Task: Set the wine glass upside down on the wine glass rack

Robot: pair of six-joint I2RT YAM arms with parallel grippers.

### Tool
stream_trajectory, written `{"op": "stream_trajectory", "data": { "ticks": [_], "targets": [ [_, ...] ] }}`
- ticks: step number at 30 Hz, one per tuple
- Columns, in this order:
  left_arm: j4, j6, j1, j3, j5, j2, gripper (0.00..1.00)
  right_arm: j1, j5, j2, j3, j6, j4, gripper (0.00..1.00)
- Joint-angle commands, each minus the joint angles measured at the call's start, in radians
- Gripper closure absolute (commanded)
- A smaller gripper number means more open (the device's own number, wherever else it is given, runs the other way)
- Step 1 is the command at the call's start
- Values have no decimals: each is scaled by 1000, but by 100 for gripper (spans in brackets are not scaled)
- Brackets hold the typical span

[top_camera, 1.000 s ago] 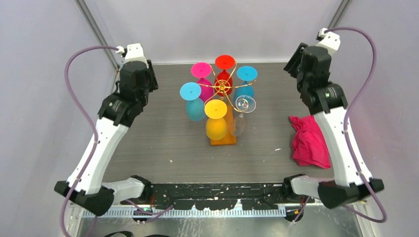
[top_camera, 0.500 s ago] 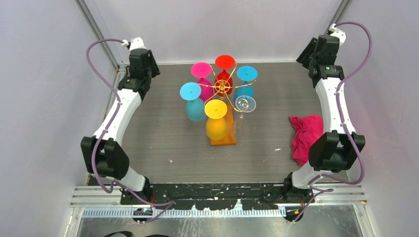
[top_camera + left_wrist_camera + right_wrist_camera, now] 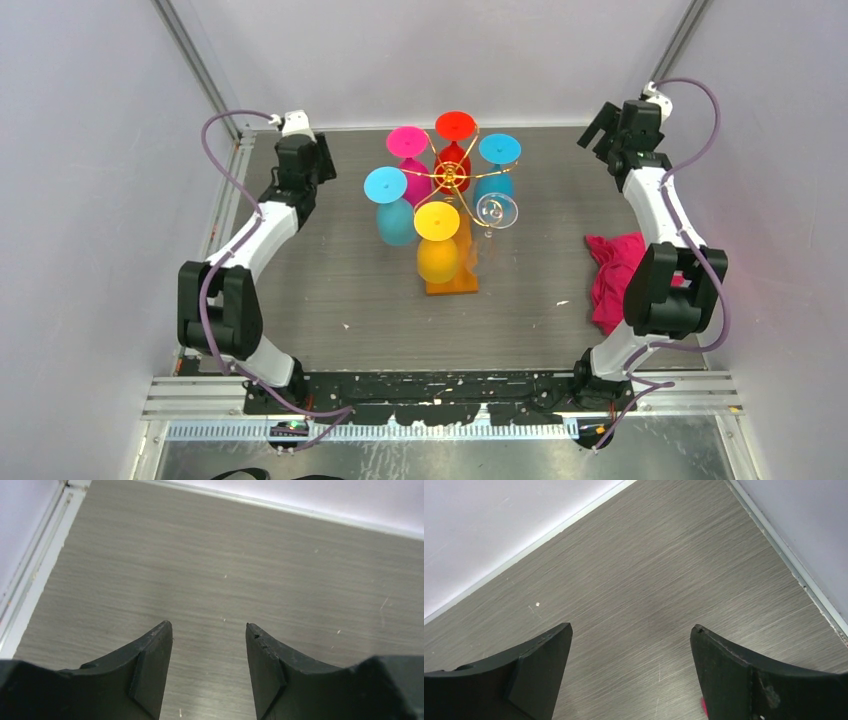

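The wine glass rack [image 3: 452, 178] stands mid-table, gold wire on an orange-brown base [image 3: 452, 284]. A clear wine glass [image 3: 494, 213] hangs upside down on its front right arm, foot on top. Pink, red, blue, cyan and yellow glasses hang upside down on the other arms. My left gripper [image 3: 322, 158] is at the far left of the table, away from the rack. It is open and empty over bare table in the left wrist view [image 3: 207, 625]. My right gripper [image 3: 600, 126] is at the far right, open and empty over bare table in the right wrist view [image 3: 631, 626].
A crumpled pink cloth [image 3: 612, 270] lies at the right, partly behind my right arm; a sliver of it shows by the right finger in the right wrist view [image 3: 703, 707]. Pale walls close the table on the back and both sides.
Both arms have folded down and back, with the wrists lower near the far corners of the table. The glasses and the rack have not moved.
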Motion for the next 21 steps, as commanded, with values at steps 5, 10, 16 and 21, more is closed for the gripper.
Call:
{"op": "stream_trajectory", "data": {
  "ticks": [5,10,16,21],
  "targets": [
    [158,25,1,-94,-48,-5,41,2,16,25,-46,62,118,2],
    [171,9,18,-101,0,-11,41,18,13,39,-28,50,116,0],
    [159,-41,51,-81,72,-9,41,77,129,79,60,-17,65,0],
    [144,-49,62,-70,72,-11,41,136,237,99,118,-63,46,0]
  ]
}}
